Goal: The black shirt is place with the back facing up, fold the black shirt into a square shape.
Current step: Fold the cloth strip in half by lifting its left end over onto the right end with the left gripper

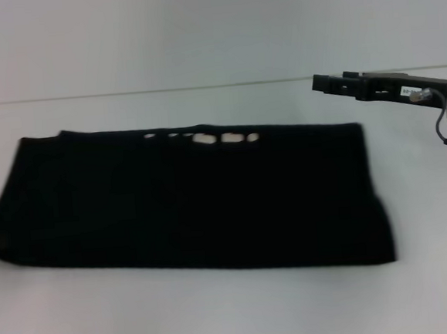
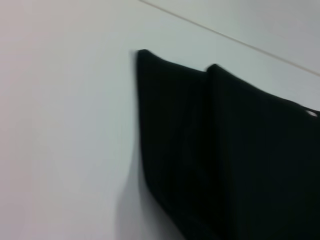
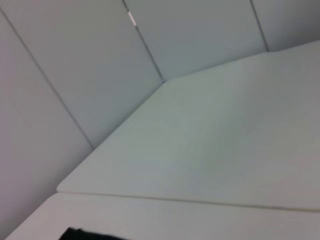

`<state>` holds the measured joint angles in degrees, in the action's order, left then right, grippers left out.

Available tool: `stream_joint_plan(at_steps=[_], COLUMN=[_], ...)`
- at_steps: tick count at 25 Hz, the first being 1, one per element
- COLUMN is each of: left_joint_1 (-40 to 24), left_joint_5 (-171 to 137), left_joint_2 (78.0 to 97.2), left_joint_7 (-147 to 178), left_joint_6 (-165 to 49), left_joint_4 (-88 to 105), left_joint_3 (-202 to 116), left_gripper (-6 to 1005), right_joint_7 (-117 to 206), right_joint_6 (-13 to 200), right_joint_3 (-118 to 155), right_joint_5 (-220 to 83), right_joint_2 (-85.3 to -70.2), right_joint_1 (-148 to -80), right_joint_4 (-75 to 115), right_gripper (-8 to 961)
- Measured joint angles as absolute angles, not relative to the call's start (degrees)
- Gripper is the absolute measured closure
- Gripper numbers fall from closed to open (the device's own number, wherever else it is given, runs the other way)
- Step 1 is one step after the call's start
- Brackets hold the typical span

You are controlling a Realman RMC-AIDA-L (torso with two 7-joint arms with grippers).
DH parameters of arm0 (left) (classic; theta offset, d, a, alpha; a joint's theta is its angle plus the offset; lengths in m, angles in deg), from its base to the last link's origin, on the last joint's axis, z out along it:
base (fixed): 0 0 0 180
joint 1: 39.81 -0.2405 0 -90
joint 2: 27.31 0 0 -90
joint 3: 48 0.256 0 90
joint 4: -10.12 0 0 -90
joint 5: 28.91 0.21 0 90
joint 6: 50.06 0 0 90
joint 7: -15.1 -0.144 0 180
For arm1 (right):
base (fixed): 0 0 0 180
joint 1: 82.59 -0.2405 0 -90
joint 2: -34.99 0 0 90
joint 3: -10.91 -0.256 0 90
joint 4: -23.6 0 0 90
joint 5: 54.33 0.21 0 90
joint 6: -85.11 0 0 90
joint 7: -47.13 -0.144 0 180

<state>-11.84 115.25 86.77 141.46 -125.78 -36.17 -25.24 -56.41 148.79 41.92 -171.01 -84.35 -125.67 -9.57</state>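
Light is even and soft, with a cool, washed-out cast over the white table [image 1: 220, 314]. The black shirt [image 1: 187, 201] reads as a nearly featureless dark mass, its folds lost in the black (only a few bright blown-out spots show along its far edge). All three views are soft. In the left wrist view a faint grey shadow lies on the table just beside the shirt's near edge. The right gripper [image 1: 341, 84], beyond the shirt's far right corner, is slightly blurred.
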Motion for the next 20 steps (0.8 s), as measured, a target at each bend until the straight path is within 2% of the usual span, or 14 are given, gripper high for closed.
stream_joint_plan(at_steps=[4, 11, 16, 20], left_joint_1=[-15.23, -16.28, -14.69, -10.62], left_joint_5=[116.18, 118.97, 118.36, 112.77], left_joint_2=[86.54, 86.25, 86.05, 85.22], left_joint_7=[141.75, 141.23, 141.97, 143.99], left_joint_6=[-125.77, -125.95, -127.23, -134.69], left_joint_4=[-40.94, -42.15, -42.1, -42.04], left_joint_3=[-27.89, -31.98, -31.72, -31.74], left_gripper=[959, 959, 960, 958], right_joint_7=[-55.36, -54.37, -54.35, -54.04], right_joint_6=[147.34, 146.86, 146.97, 146.82], right_joint_3=[41.95, 42.01, 42.03, 41.95], right_joint_5=[-169.69, -168.87, -168.85, -168.84], right_joint_2=[-84.46, -84.45, -84.44, -84.26], right_joint_1=[-126.7, -127.38, -127.0, -126.35], right_joint_4=[-8.47, -8.17, -8.17, -8.17], right_gripper=[117, 115, 116, 116])
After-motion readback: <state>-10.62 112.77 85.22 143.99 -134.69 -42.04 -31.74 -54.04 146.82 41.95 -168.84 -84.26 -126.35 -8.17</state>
